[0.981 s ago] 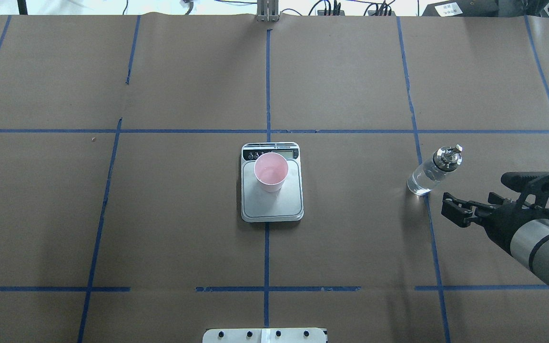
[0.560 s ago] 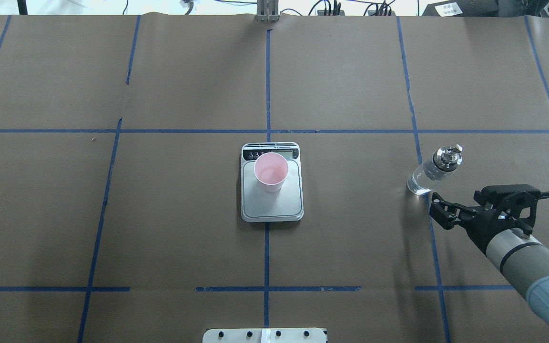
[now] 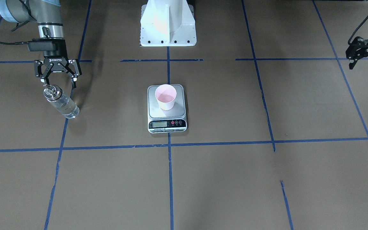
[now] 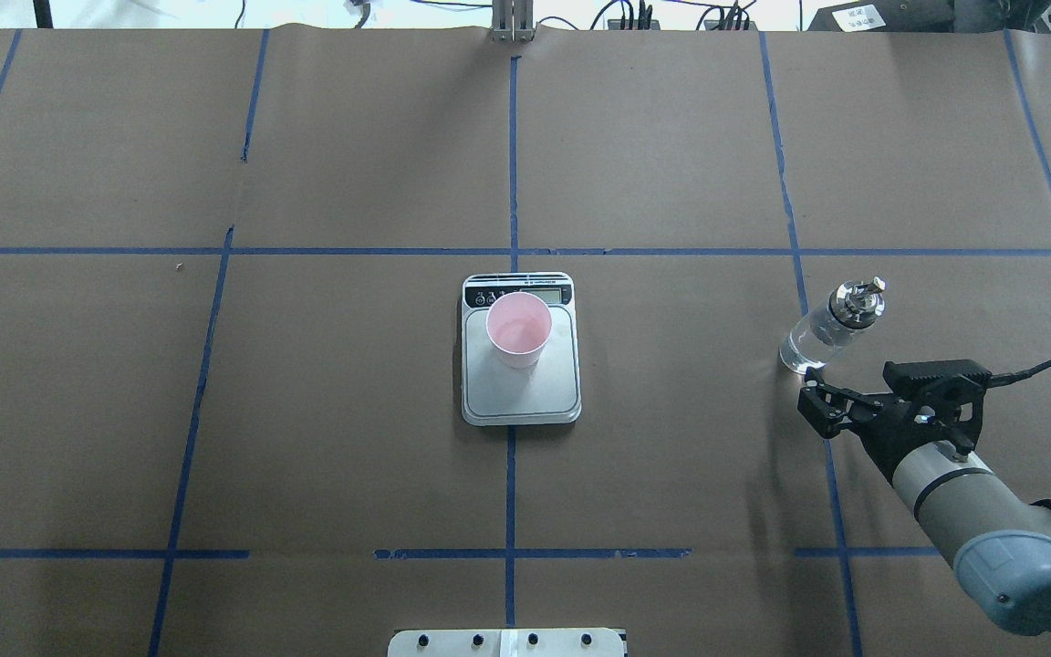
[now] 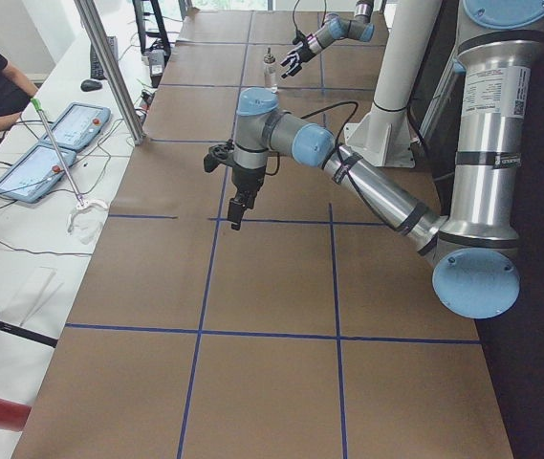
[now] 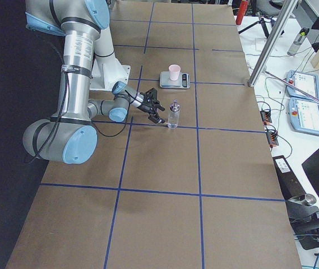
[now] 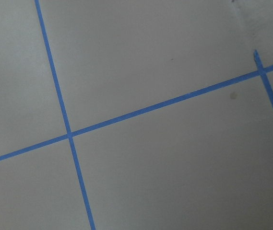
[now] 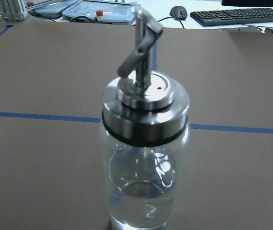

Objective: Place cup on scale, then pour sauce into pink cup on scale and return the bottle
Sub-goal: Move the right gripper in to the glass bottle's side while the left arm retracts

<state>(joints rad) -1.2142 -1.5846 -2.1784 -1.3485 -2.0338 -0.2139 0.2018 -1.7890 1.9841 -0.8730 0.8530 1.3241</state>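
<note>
- Showing only in part at the edge of the front-facing view, the left gripper (image 3: 354, 60) is dark and small; it is fully open.
- The right gripper (image 3: 58, 85) is spread wide and grips nothing; it sits just beside the bottle (image 3: 62, 103).
- The bottle stands upright on the table (image 3: 235, 175), well apart from the scale (image 3: 168, 123); clear sauce (image 8: 141, 211) fills its lower part.
- The cup (image 3: 166, 96) stands on the scale's plate; its contents cannot be made out.

Silver-grey arm tubes (image 6: 72, 67), blue joint caps (image 6: 72, 144), black right gripper (image 3: 58, 83) marked ROBOTIQ, black cable (image 4: 1045, 363)
</note>
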